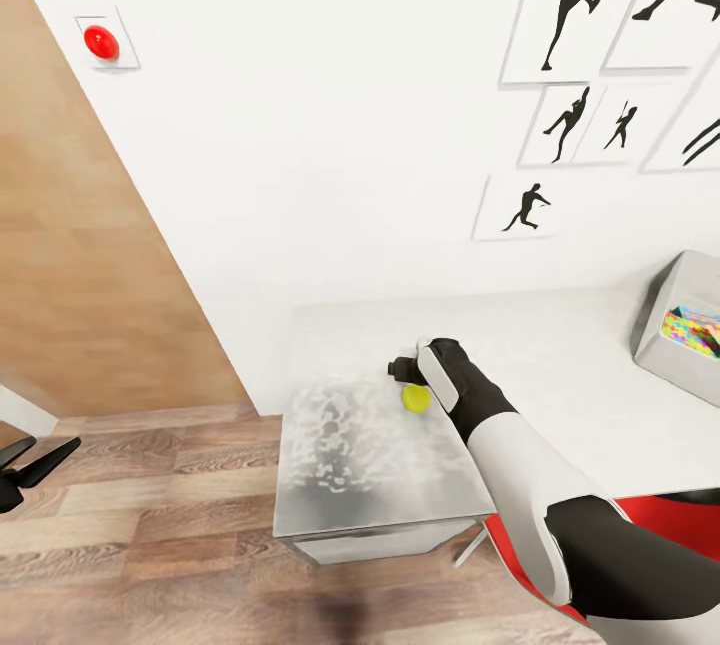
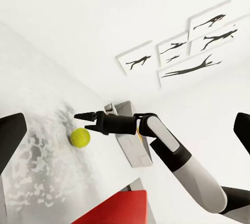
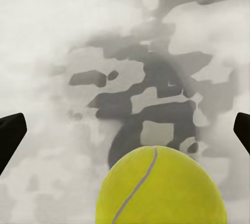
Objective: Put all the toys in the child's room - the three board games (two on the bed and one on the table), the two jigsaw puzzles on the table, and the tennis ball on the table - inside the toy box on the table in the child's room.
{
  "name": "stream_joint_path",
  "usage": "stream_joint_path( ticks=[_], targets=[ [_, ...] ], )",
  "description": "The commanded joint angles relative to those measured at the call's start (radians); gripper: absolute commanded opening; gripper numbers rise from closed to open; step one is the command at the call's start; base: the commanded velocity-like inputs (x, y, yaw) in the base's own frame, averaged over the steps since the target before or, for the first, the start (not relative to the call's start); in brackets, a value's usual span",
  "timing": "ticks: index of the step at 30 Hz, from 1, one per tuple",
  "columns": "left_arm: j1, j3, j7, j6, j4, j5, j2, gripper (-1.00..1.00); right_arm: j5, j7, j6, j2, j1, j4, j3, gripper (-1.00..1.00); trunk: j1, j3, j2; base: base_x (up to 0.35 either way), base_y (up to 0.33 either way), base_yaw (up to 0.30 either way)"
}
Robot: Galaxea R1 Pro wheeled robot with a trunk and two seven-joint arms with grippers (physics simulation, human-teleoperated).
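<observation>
From the head camera I see my right arm stretched forward over the near end of the light grey speckled bench (image 1: pixel 560 345), its right gripper (image 1: pixel 405 372) hanging just above the small yellow-green fuzzy tennis ball (image 1: pixel 416 398), which rests on the bench top close to the mottled, reflective patch at that end. In the right wrist camera the tennis ball (image 3: pixel 161 187) sits large between the two dark fingertips (image 3: pixel 10 135) at the edges of the picture; the jaws are spread wide and neither finger touches the ball. The left wrist camera looks across at the same scene: the right gripper (image 2: pixel 86 119) hovers with its fingers parted right over the ball (image 2: pixel 80 137), a little gap showing between them. Further along the bench, against the white wall, stands the light grey topless plastic toy box (image 1: pixel 665 330), and inside it I can make out a multicoloured jigsaw puzzle sheet (image 1: pixel 695 328). My left gripper (image 1: pixel 30 470) hangs low at the side over the wooden floor (image 1: pixel 150 525), well apart from the bench, jaws spread and holding nothing. On the wall hang framed black silhouette prints (image 1: pixel 575 5) and a red round button on a plate (image 1: pixel 100 42).
</observation>
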Motion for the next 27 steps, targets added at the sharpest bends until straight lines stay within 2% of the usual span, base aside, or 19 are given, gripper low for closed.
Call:
stream_joint_path(
  ticks=[1, 11, 27],
  targets=[
    [-0.001, 0.000, -0.002, 0.011, 0.000, 0.002, 0.000, 1.00, -0.010, -0.009, 0.002, 0.000, -0.001, -0.001, 0.002, 1.00, 0.001, -0.002, -0.002, -0.019, 0.000, 0.000],
    [-0.001, 0.000, -0.002, 0.010, 0.000, 0.002, 0.000, 1.00, -0.010, -0.009, 0.004, 0.000, -0.001, -0.001, 0.002, 1.00, 0.001, -0.002, -0.002, -0.157, 0.000, 0.000],
    [-0.001, 0.001, -0.002, 0.010, 0.000, 0.003, 0.000, 1.00, -0.010, -0.009, 0.004, 0.000, -0.001, -0.001, 0.002, 1.00, 0.001, -0.004, -0.002, -0.014, 0.000, 0.000]
  ],
)
